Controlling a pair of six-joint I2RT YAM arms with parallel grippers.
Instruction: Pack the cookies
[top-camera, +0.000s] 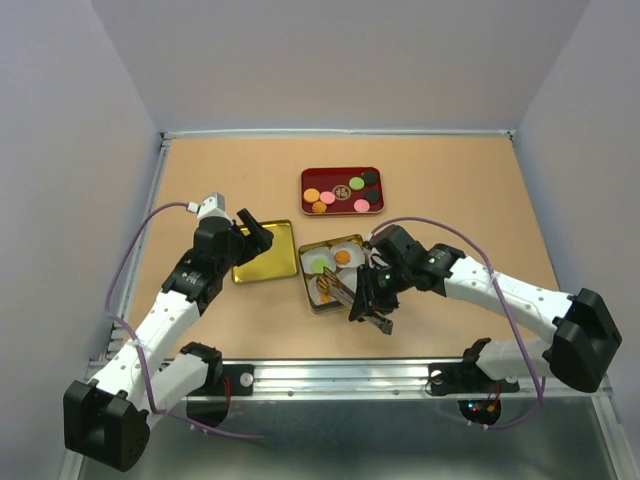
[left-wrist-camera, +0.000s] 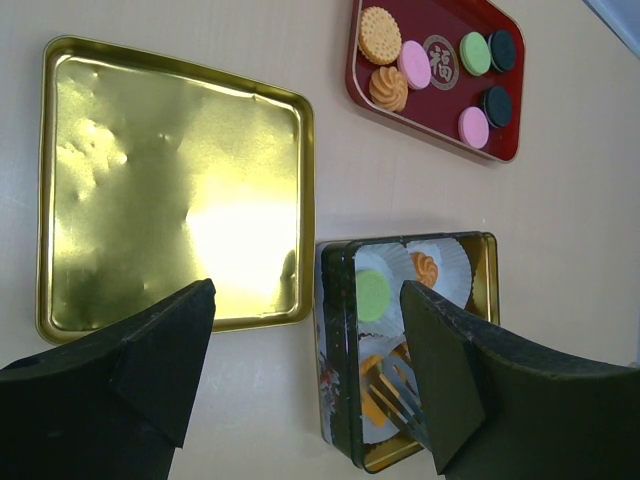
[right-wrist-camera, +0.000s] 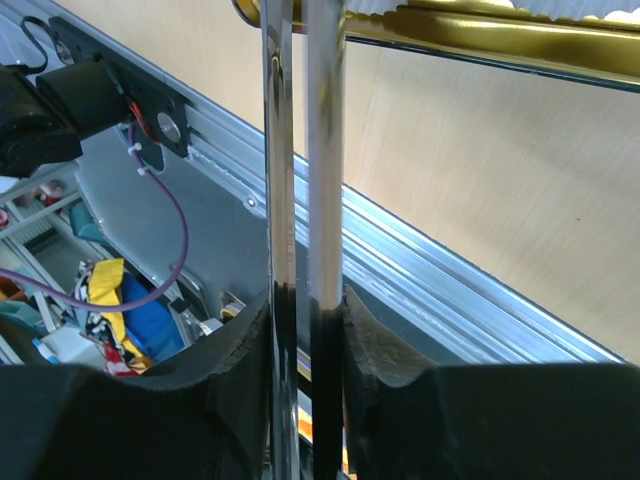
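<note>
Flat round cookies (left-wrist-camera: 414, 64), pink, green and black, sit on the glossy red tray (left-wrist-camera: 430, 105), with some in the tin (left-wrist-camera: 335, 350). Right gripper (right-wrist-camera: 305, 310) clamps shiny metal tongs (right-wrist-camera: 325, 150). Left gripper (left-wrist-camera: 305, 330) gapes wide over the dented gold lid (left-wrist-camera: 170, 180).

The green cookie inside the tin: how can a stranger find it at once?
Look at the open gold tin at the table's centre, right of the flat gold lid. Inside are white paper cups. Only one holds a smooth green cookie; the next holds an orange swirl.
</note>
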